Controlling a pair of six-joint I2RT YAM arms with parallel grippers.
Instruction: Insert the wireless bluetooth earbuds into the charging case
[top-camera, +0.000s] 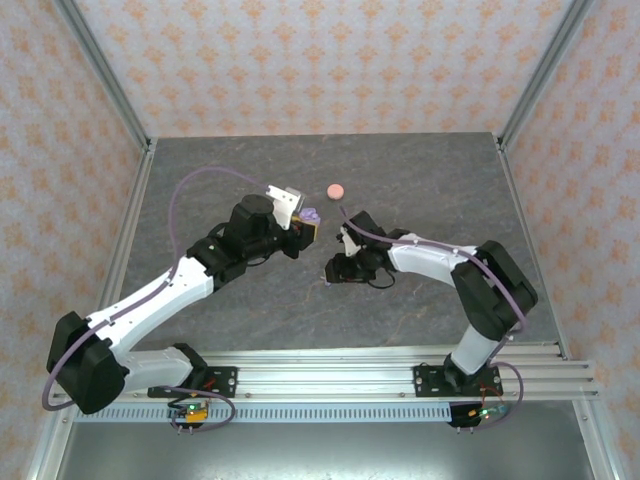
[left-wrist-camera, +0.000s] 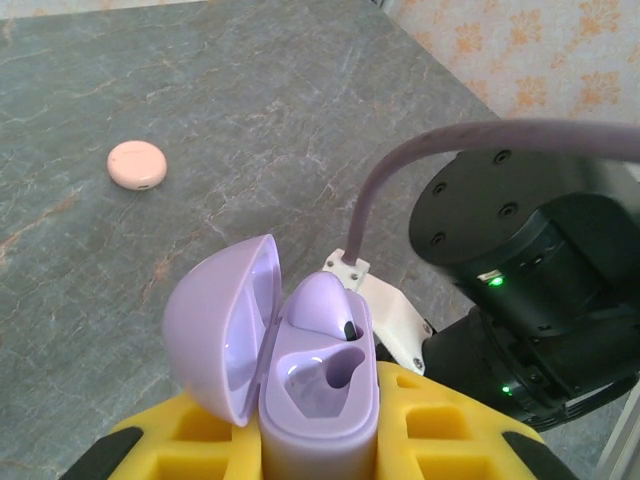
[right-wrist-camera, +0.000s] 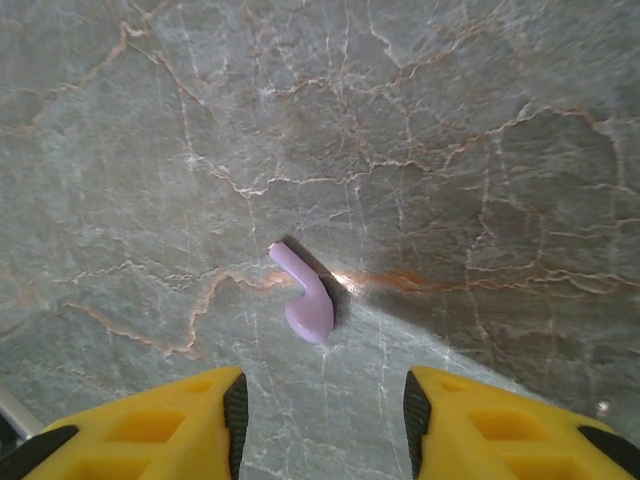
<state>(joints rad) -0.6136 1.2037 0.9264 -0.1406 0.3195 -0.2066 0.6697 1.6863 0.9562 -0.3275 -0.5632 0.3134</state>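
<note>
Lavender charging case (left-wrist-camera: 318, 410) stands upright, clenched between the yellow fingers (left-wrist-camera: 150, 445) of the left tool (left-wrist-camera: 320, 440). Its lid is hinged open to the left in the left wrist view. One lavender earbud (left-wrist-camera: 325, 300) is seated in the far well; the near well (left-wrist-camera: 320, 380) shows its bare lining.

A second, loose lavender earbud (right-wrist-camera: 305, 300) lies on its side on the grey marbled surface (right-wrist-camera: 450, 150). It is just ahead of the right tool (right-wrist-camera: 320, 420) and untouched. The right tool is released, fingers parted, grasping nothing.

A round pink case (top-camera: 336, 190), closed, rests on the surface farther back, apart from both tools.
</note>
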